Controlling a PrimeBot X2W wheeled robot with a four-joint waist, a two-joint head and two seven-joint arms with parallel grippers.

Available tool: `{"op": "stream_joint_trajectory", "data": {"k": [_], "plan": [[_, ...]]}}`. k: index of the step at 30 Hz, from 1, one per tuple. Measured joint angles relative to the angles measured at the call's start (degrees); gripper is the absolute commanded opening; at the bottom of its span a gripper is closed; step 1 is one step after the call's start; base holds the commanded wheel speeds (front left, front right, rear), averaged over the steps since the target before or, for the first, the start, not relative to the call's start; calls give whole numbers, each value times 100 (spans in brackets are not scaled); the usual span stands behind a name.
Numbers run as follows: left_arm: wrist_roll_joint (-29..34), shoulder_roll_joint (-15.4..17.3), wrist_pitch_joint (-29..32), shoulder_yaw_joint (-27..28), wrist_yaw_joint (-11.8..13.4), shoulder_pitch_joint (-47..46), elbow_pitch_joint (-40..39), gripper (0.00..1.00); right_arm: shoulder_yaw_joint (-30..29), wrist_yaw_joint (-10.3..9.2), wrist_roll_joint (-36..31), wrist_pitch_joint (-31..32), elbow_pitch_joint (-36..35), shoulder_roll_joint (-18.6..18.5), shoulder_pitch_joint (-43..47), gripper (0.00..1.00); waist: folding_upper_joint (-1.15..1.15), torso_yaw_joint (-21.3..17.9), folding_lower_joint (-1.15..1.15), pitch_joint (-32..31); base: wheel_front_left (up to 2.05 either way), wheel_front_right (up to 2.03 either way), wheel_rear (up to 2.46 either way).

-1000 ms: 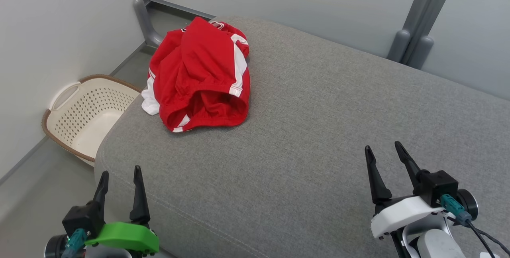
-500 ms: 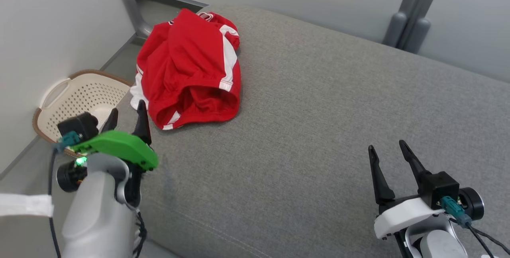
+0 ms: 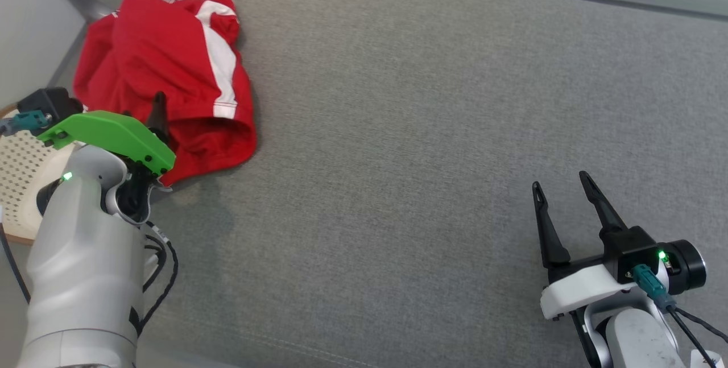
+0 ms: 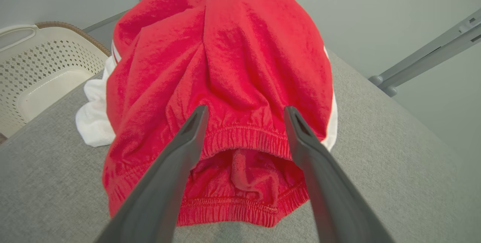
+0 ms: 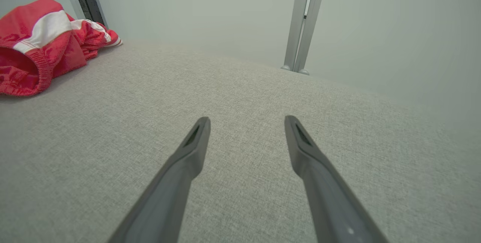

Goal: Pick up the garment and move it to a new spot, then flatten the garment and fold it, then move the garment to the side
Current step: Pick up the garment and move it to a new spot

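A crumpled red garment with white stripes lies at the far left end of the grey cushion. My left gripper, under its green cover, hovers at the garment's near elastic hem. In the left wrist view the left gripper is open, its fingers straddling the hem of the garment with nothing pinched between them. My right gripper stands open over bare cushion at the lower right, far from the garment. The right wrist view shows the right gripper empty and the garment off at the far left.
A cream perforated laundry basket sits on the floor beyond the cushion's left end, also seen as the basket in the left wrist view. Grey metal posts stand against the wall behind the cushion. Bare cushion stretches right of the garment.
The head camera has tilted down and shifted. My left arm has reached forward until its open fingers straddle the garment's near hem. The right gripper has moved a short way and come down a little.
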Motion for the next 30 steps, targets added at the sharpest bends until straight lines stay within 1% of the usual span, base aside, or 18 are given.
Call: {"op": "stream_joint_trajectory", "data": {"k": [4,8,12,13,14,15,21,25,30], "plan": [[109,231,69,-102,89,-166,201,100,-9,-1,-31,0,-63,-2,-24,100,0,-290,0,282,0,0,0],[182,299,166,-200,261,-185,446,100,-22,0,-31,0,-87,-3,-37,100,0,-519,0,517,0,0,0],[325,364,296,-323,363,-200,669,100,-36,-1,13,0,-70,-3,-43,100,0,-696,0,686,0,0,0],[332,364,338,-349,365,-221,716,90,-23,-1,29,0,-57,-3,-48,100,0,-725,0,714,0,0,0],[334,360,358,-375,365,-244,743,31,-9,-1,44,0,-44,-3,-52,100,0,-745,0,730,0,0,0],[343,361,352,-396,358,-257,749,0,18,-1,75,0,-31,-4,-56,100,0,-753,0,731,0,0,0],[379,408,65,-448,309,-338,717,0,85,0,141,0,60,-2,-91,100,0,-713,0,592,0,0,0],[364,425,-333,-438,245,-402,546,0,89,-1,265,0,104,-2,-90,100,0,-682,0,417,0,0,0],[366,604,-519,-475,159,-456,356,0,156,-1,466,-1,164,-1,-73,100,0,-664,0,112,0,0,0]]}}
